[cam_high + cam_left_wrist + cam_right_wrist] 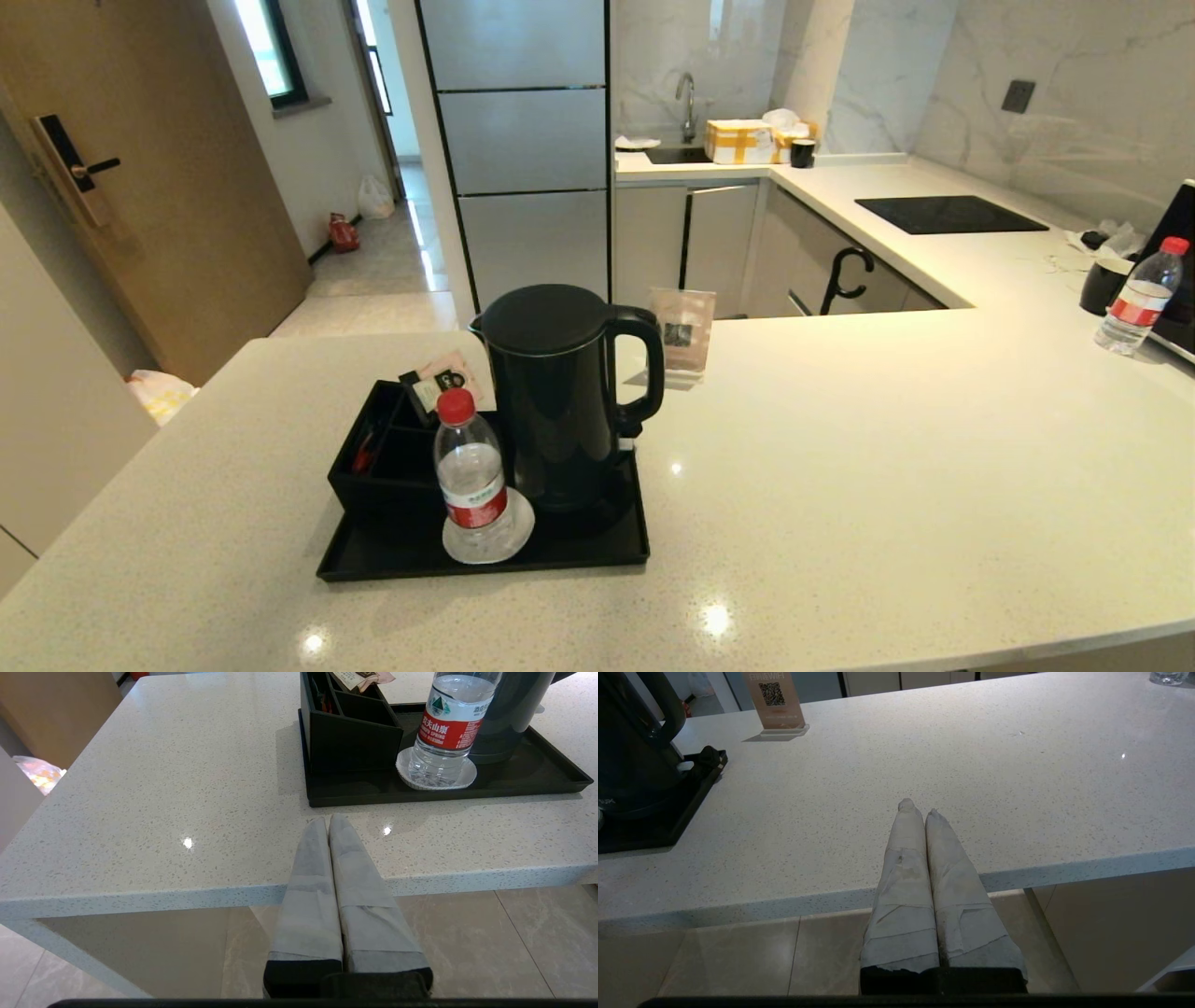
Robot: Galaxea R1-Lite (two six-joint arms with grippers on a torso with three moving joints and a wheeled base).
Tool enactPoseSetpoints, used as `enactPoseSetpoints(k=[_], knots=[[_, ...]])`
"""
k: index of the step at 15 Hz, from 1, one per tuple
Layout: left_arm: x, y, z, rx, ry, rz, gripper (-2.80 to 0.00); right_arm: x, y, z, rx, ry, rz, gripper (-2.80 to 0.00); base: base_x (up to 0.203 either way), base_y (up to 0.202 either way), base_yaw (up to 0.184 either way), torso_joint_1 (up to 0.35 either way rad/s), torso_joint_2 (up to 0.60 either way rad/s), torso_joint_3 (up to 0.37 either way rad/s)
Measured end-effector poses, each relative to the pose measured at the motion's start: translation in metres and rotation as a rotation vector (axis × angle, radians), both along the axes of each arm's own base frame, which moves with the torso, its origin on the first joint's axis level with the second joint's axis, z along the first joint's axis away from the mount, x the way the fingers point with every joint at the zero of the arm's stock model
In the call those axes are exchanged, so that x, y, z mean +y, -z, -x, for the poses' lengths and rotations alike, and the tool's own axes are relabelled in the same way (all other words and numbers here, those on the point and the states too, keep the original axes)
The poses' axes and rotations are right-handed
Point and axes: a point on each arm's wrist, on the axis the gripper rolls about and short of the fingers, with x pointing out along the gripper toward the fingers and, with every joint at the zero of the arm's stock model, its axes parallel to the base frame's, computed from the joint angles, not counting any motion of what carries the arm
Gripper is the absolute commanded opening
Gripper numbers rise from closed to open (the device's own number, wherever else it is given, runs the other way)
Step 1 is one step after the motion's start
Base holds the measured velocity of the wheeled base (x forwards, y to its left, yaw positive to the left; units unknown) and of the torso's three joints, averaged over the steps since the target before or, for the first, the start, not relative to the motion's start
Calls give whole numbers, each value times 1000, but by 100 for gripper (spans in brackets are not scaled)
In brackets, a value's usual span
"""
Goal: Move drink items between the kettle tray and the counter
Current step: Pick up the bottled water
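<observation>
A flat black kettle tray [401, 560] lies on the pale speckled counter [840, 448] in front of me. On it stands a tall glossy black kettle [555, 392] with a loop handle. A clear water bottle [471, 476] with a red cap stands on a white coaster [518, 537] at the tray's front. The same bottle [451, 723] and tray [537, 772] show in the left wrist view. My left gripper [328, 820] hangs shut and empty before the counter's front edge. My right gripper [919, 807] is shut and empty too, to the right of the kettle [630, 746].
A black compartmented box [383, 448] with sachets fills the tray's left part. A small QR sign [683, 331] stands behind the kettle. Far right are a second water bottle [1139, 299], a black cup [1103, 285] and a black hob panel [948, 215].
</observation>
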Motion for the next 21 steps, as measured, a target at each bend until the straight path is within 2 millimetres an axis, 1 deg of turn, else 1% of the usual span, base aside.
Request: enactPoseSetpoints(k=[13,21], knots=[[0,0,0,0,-1,0,-280,0,0,0,0,1,0,-280,0,0,0,0,0,0],[0,1,0,13,4,-30,-280,0,0,0,0,1,0,-280,0,0,0,0,0,0]])
